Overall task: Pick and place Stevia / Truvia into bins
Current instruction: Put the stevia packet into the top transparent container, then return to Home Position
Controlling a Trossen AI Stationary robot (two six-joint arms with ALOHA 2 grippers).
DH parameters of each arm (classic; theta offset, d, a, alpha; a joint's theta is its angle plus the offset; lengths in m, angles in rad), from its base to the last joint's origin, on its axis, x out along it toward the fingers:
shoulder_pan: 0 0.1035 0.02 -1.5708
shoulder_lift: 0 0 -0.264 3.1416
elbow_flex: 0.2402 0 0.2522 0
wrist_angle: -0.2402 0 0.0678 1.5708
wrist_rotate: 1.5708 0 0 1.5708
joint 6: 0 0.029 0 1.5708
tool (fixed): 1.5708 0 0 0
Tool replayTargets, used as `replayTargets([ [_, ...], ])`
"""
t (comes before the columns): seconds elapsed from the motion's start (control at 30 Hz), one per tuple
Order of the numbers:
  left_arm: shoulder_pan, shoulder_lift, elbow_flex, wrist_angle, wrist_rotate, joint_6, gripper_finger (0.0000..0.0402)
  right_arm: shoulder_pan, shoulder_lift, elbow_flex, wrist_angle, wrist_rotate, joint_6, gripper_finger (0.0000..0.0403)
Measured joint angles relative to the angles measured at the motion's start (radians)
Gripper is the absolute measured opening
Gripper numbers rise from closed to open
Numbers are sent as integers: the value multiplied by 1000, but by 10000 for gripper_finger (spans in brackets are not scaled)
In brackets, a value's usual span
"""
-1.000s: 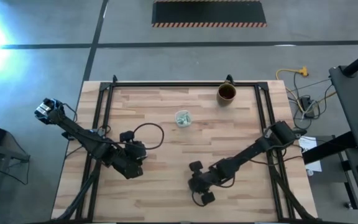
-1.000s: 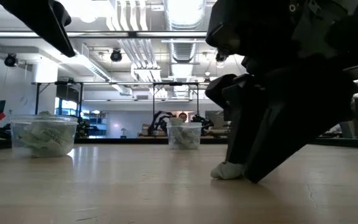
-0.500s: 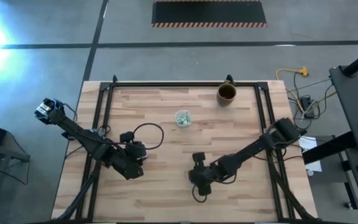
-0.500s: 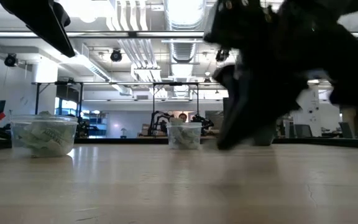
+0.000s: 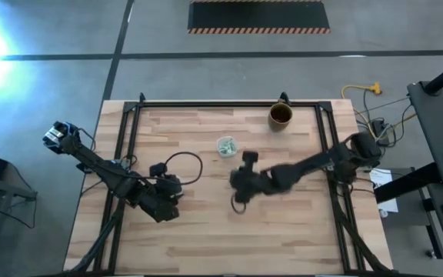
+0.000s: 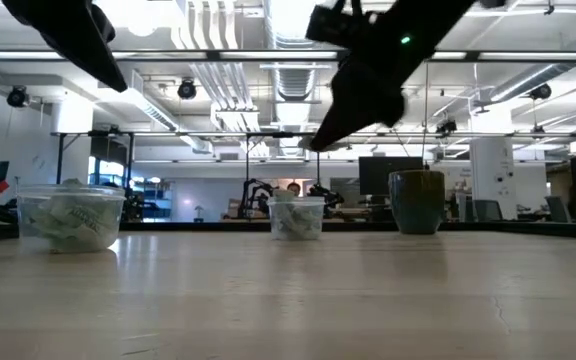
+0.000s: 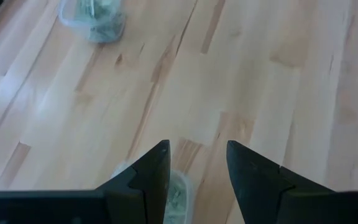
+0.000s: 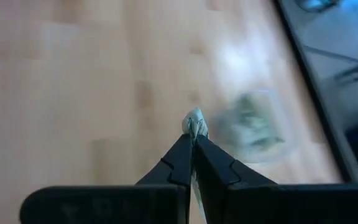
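Sachet [image 8: 194,120] is being carried pinched at the tips of the right claw [image 8: 193,138], fingers clenched on it, pale paper end poking out past them; right arm is reaching over the middle of the counter [image 5: 298,223], claw [image 5: 239,192] raised well clear of the wood and sitting near the middle cup [image 5: 226,146], on the side closer to the robot; that cup is showing as a blurred clear tub with green-white packets inside [image 8: 253,124], just beyond the held sachet; second cup [image 6: 70,216], also holding sachets, is standing toward the left arm's side, partly under the left claw [image 7: 197,163]; left claw is hanging released, fingers apart, waiting above it; brown mug [image 5: 281,115] is standing at the far edge, not part of the job.

Judgement on the step: carry to drop, sachet not yet over a cup; doing it well calls for bringing the fingertips squarely above the cup mouth, lowering until the sachet's free end is inside the rim, then letting go; the paper is light and may flutter or cling to a finger, so a low release looks safer; rim contact is to be avoided, since the cup would likely tip or slide.
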Motion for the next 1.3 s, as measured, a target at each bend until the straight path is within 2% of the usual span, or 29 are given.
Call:
replayTargets([
  [0.33,0,2,-4,52,-39,-27,141,-227,-14,30,-1,-6,-121,9],
  [0.53,0,2,-6,52,-69,-52,141,-320,-15,32,7,-108,-151,9],
  [0.67,0,2,-6,49,-101,-52,141,-369,-15,26,14,-117,-159,9],
  [0.83,1,2,-6,48,-149,-52,141,-404,-15,25,47,-241,-213,9],
  [1.1,2,2,-20,48,-175,-53,141,-420,-12,9,100,-240,-228,23],
  [1.3,2,2,-20,49,-192,-54,141,-423,46,7,123,-247,-221,44],
])
